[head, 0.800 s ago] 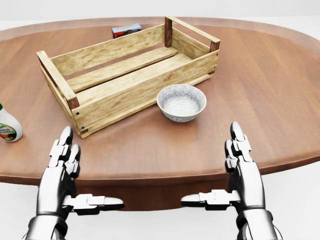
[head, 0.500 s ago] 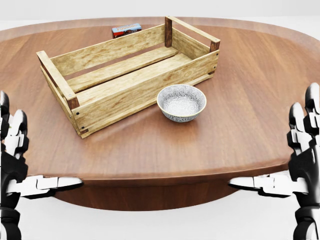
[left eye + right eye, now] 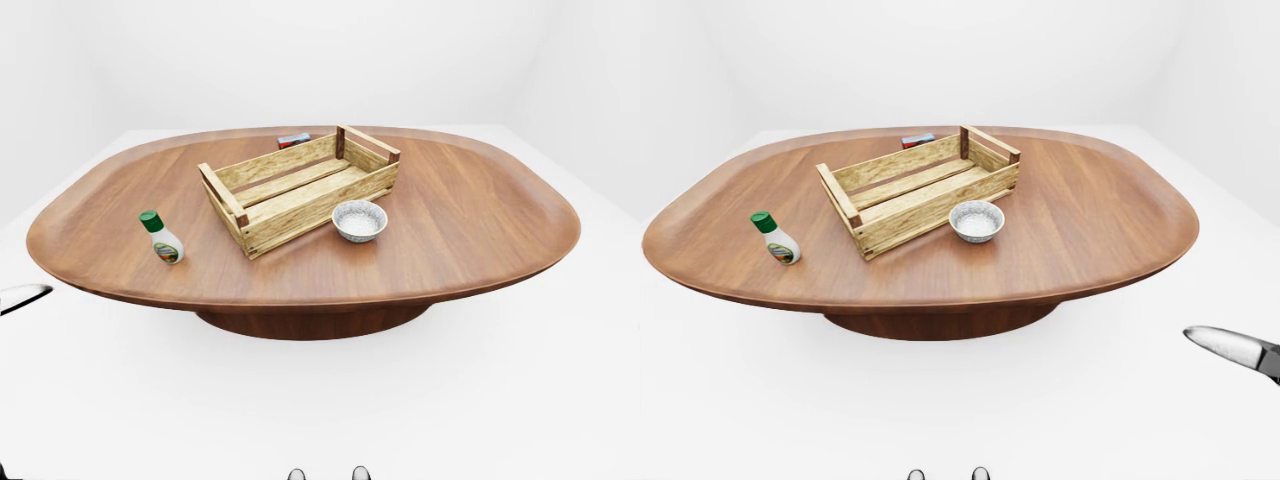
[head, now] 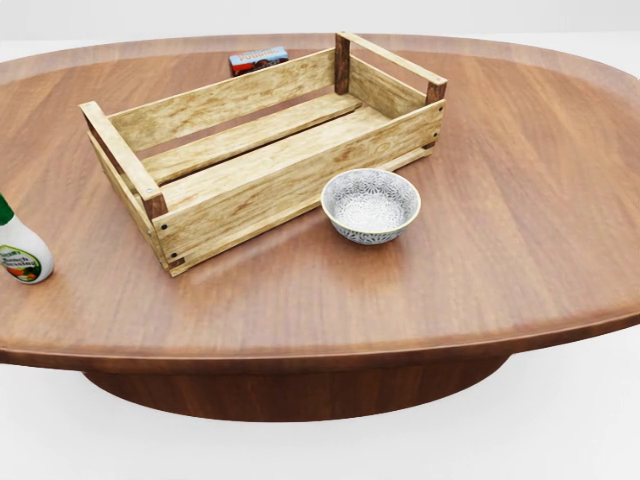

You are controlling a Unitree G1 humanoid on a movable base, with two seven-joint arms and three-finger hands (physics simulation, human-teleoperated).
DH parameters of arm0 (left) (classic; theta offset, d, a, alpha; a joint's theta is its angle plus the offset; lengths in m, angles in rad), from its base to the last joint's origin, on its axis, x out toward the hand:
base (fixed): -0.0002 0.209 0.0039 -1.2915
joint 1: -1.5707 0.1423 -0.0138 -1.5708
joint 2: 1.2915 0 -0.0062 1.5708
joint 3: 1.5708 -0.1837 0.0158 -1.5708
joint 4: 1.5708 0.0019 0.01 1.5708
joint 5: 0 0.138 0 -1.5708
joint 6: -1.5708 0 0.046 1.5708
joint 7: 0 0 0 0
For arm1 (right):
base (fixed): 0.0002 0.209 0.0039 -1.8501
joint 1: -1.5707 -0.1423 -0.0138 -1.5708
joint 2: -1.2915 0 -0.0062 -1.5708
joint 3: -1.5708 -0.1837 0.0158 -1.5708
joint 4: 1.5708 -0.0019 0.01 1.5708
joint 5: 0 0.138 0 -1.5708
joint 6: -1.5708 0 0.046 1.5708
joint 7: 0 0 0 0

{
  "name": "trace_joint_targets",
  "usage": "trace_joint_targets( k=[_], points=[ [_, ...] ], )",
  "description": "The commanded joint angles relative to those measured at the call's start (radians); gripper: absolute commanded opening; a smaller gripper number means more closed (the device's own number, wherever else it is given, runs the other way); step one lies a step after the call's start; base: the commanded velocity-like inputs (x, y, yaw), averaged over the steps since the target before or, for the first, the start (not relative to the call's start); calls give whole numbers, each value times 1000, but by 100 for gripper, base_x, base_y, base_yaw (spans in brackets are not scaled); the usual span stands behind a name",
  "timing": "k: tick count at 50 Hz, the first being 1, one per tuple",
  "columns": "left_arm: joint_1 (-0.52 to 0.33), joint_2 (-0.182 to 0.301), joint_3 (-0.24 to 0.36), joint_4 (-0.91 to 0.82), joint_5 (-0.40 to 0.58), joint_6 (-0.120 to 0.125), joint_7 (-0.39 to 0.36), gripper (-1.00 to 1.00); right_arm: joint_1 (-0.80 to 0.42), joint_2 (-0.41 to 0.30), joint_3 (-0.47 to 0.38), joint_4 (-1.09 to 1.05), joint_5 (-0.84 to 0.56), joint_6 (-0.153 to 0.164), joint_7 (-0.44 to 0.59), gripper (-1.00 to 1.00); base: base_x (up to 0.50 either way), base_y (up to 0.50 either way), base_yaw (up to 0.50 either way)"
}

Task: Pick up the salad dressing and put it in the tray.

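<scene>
Left-eye view: a small dressing bottle (image 3: 162, 240) with a green cap stands upright near the left rim of an oval wooden counter (image 3: 480, 220), well apart from the slatted tray (image 3: 298, 190) at the middle. A patterned bowl (image 3: 359, 220) sits just beside the tray's near wall, and a small blue and red box (image 3: 293, 140) lies beyond its far wall.

Neither hand reaches over the counter. Only a pale sliver at the left edge of this view, likely the left hand (image 3: 22, 296), and a metallic tip at the right edge of the right-eye view, likely the right hand (image 3: 1240, 352), can be seen. Whether the fingers are apart or together cannot be told from either sliver. The pickup has not begun.

Risks lie mostly in the reach. The bottle is narrow and tall, so a sideways brush from an arriving hand could tip it or roll it off the nearby rim. In the head view the bottle is cut by the left edge, so a grasp guided from there may land off centre. On the carry, a low pass could clip the tray's raised corner posts or knock the bowl.
</scene>
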State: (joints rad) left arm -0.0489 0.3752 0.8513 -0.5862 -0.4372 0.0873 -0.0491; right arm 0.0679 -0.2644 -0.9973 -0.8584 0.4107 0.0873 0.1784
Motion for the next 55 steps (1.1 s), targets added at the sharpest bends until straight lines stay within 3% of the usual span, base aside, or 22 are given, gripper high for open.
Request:
trace_joint_targets(
  k=[1, 6, 13, 24, 38, 55],
  points=[
    [30, 150, 286, 38, -148, 0, 9, 100, 19, -87, -216, -65, 46, 0, 14, 100, 2, 50, 0],
    [37, 141, 254, 48, -135, 0, 19, 100, -6, -59, -113, -73, -83, 0, 25, 100, 1, 50, 0],
    [37, 136, 251, 39, -138, 0, 21, 100, -30, -49, -76, -79, -174, 0, 61, 100, 2, 50, 0],
    [37, 137, 256, 21, -139, 0, 24, 100, -24, -26, -82, -90, -99, 0, 107, 100, 7, 50, 0],
    [38, 133, 257, 18, -130, 0, 17, 100, -13, -4, -25, -89, -191, 0, 154, 100, 40, 39, 0],
    [38, 127, 244, 45, -111, 0, 4, 100, -10, 13, -24, -93, -185, 0, 184, 100, 45, 32, 0]
  ],
)
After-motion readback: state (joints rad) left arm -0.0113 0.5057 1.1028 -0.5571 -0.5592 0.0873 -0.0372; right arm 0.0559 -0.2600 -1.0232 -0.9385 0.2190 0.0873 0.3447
